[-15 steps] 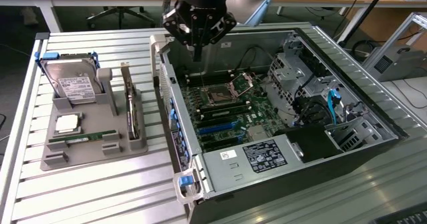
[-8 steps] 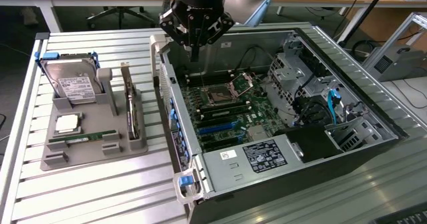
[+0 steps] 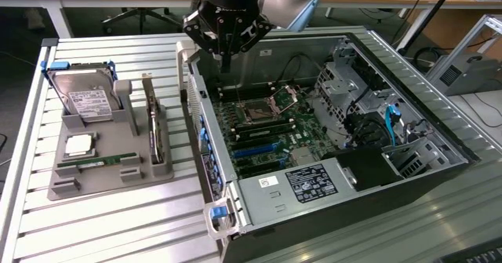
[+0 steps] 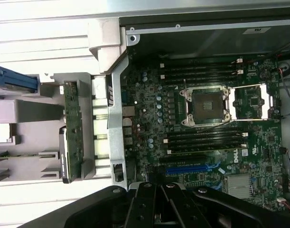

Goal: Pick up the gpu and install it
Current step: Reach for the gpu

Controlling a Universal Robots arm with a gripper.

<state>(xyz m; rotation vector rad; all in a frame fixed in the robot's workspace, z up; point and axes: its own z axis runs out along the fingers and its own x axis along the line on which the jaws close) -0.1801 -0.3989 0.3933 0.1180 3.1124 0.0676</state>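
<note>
Above the open computer case (image 3: 206,157), at the corner farthest back on the exterior view's left, I see the gripper (image 3: 226,56) hanging just inside the rim, jaws pressed together with nothing between them. The gpu (image 3: 157,130) stands on edge in the grey holder (image 3: 110,183) on the slatted table (image 3: 117,233), along the holder's edge nearest the case and well apart from the gripper. Under the gripper the motherboard (image 3: 267,127) lies uncovered, with open room above it
</note>
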